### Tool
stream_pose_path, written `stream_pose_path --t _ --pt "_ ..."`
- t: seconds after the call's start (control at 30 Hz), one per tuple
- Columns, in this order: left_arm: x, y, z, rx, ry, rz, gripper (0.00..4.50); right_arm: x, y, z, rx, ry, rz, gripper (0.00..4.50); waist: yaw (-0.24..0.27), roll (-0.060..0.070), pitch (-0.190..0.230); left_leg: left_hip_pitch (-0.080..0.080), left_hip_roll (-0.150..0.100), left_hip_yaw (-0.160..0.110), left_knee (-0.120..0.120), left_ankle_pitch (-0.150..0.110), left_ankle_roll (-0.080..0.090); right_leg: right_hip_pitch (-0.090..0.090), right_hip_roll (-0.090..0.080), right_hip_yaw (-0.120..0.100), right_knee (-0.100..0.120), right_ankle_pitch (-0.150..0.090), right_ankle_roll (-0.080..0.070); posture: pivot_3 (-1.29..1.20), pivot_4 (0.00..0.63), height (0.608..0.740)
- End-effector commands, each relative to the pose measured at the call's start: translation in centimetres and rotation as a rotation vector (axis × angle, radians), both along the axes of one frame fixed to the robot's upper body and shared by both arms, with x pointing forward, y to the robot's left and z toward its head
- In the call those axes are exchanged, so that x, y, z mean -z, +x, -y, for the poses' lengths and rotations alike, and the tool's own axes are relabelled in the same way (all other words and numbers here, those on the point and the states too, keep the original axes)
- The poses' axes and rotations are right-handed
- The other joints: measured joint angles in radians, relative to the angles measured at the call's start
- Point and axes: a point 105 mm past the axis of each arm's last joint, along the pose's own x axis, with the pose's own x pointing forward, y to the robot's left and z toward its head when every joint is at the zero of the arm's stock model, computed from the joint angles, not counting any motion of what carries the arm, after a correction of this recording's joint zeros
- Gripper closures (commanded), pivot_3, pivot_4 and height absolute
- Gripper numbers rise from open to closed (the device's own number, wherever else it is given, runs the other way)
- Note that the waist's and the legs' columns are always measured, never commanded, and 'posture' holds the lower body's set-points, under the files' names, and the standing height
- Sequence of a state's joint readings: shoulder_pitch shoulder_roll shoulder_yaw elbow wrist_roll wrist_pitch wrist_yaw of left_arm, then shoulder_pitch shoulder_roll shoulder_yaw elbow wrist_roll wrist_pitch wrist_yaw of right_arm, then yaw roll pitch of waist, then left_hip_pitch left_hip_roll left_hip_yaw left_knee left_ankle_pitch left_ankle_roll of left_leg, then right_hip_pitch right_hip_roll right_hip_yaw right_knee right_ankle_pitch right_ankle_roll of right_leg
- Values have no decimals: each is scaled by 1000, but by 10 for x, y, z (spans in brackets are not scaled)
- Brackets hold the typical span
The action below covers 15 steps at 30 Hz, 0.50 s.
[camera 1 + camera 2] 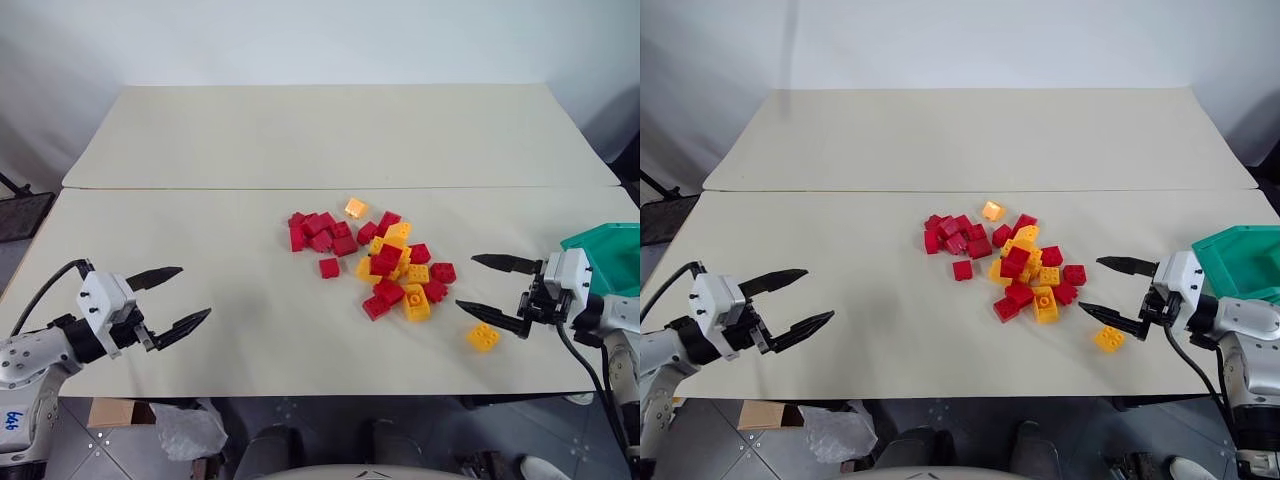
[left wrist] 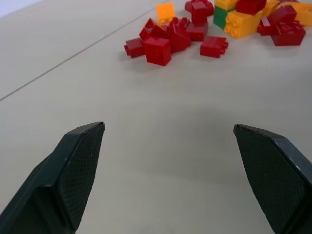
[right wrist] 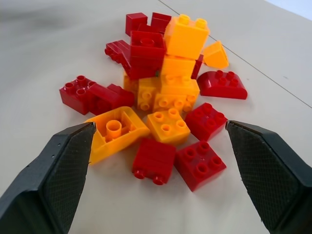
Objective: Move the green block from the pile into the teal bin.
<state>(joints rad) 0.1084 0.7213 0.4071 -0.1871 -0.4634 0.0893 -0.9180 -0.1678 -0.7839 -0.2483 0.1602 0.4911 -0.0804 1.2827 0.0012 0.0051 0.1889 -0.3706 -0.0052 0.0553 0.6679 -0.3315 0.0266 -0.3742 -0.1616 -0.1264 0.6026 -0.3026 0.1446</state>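
Task not yet begun: green block (image 2: 220, 17) lying buried within pile (image 1: 375, 265) at worktop (image 1: 250, 300) centre; bin (image 1: 610, 255) waiting at 3 o'clock; left gripper (image 1: 170, 300) and right gripper (image 1: 495, 288) hovering, jaws spread, pinching nothing.

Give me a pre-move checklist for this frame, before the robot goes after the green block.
1. Green block located: ok. A green edge shows in the pile, against a yellow brick.
2. Green block free to grasp: not ok. It is mostly covered by other bricks.
3. Right gripper ready: ok. Jaws wide open, empty, facing the pile.
4. Left gripper out of the way: ok. Jaws open, empty, well apart from the pile.
5. Teal bin ready: ok. Open-topped, just behind the right gripper.
6. Bin contents: cannot tell.
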Motion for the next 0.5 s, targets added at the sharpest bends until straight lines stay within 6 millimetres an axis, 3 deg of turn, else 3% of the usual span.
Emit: stream_pose_path --t 0.03,0.17,0.23,0.4,0.5 --pt "-8 1 1 -4 -4 38 0 -7 -3 -4 -10 16 36 32 0 0 0 0 0 0 0 0 0 0 0 0 0 0 0 0 150 740" --pt "-11 0 4 21 -52 40 0 -10 -2 -3 10 32 60 32 1 0 0 0 0 0 0 0 0 0 0 0 0 0 0 0 150 740" --pt "-8 -1 6 49 -24 37 0 -12 -4 -2 6 56 45 411 1 0 0 0 0 0 0 0 0 0 0 0 0 0 0 0 150 740" --pt "-2 -5 28 153 -23 33 0 -15 -10 -19 -79 50 11 1994 1 0 0 0 0 0 0 0 0 0 0 0 0 0 0 0 150 740" --pt "18 -21 49 277 5 -37 0 -12 -16 -47 -172 54 -68 2911 1 0 0 0 0 0 0 0 0 0 0 0 0 0 0 0 150 740"
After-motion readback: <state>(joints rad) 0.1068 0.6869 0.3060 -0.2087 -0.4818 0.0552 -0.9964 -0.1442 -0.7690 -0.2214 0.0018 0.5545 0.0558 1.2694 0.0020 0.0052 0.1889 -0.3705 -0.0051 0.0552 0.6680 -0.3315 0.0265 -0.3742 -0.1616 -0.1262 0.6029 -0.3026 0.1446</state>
